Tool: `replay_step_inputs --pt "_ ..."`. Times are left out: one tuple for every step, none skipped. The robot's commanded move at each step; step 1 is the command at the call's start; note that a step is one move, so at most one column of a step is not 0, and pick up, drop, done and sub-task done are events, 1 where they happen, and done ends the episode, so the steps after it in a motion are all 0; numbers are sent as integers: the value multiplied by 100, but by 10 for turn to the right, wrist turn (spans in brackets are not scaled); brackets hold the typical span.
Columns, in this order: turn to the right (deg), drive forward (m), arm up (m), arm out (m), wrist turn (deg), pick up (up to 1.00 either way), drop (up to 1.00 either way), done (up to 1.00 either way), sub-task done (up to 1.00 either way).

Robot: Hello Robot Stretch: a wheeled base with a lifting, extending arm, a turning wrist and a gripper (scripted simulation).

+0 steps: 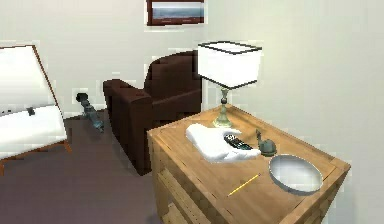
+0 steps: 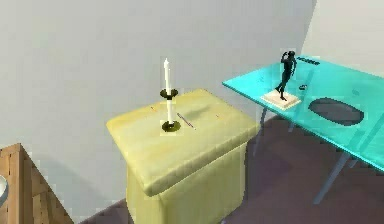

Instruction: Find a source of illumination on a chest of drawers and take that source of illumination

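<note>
Search step: white-shaded, metal-stemmed table lamp point(image 1: 228, 66) is located on wooden chest of drawers point(image 1: 210, 170); approach needed next. Gripper state can't be told.

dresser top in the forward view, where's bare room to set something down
Bare wood on the dresser top between white cloth, pencil and front edge. Crowded around lamp, remote and bowl.

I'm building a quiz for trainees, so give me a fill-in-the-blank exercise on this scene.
1. The lamp on the chest of drawers has a ____ shade.
2. The armchair behind the chest is dark ____.
3. On the yellow ottoman stands a white ____.
Missing words: white; brown; candle.
</note>
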Motion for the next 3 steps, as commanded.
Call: replay_step_inputs --pt "0 0 50 0 0 0 0 0 0" --pt "0 0 36 0 0 0 0 0 0" --pt "0 0 0 48 0 0 0 0 0"
